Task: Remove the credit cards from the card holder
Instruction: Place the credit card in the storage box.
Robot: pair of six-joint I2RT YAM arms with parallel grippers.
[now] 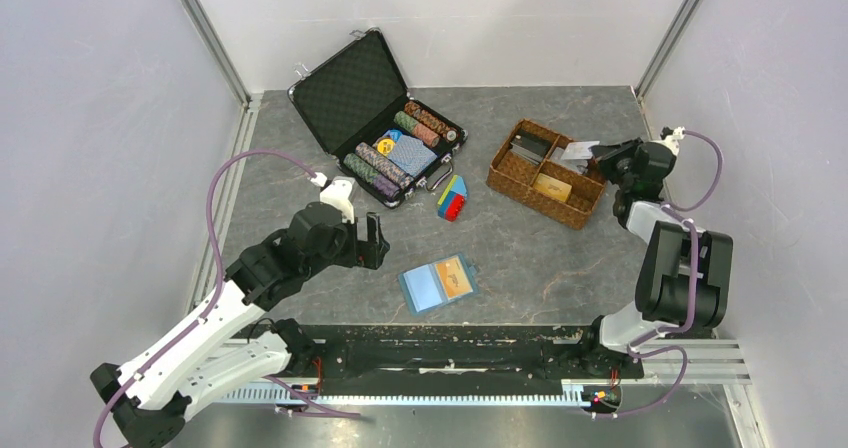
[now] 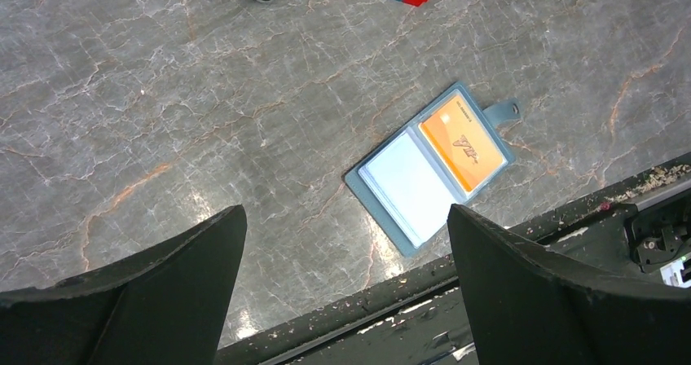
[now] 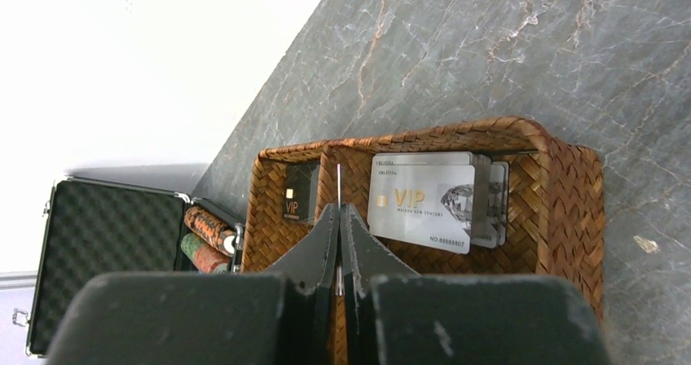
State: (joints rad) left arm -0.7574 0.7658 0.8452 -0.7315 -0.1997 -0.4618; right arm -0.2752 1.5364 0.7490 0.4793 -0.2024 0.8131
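The light-blue card holder [image 1: 438, 283] lies open on the table near the front edge, also in the left wrist view [image 2: 432, 169]. An orange-yellow credit card [image 1: 456, 277] sits in its right pocket [image 2: 462, 141]; the left pocket looks pale and glossy. My left gripper [image 1: 372, 240] is open and empty, above the table to the left of the holder [image 2: 344, 210]. My right gripper [image 1: 603, 154] is shut on a thin pale card [image 3: 339, 182], seen edge-on, above the brown wicker tray [image 3: 570, 186].
The wicker tray [image 1: 500, 176] holds several greyish VIP cards [image 3: 420, 202], a black VIP card [image 3: 300, 192] and a tan card [image 1: 553, 188]. An open black chip case [image 1: 350, 93] stands at the back. Coloured toy bricks [image 1: 452, 198] lie beside it.
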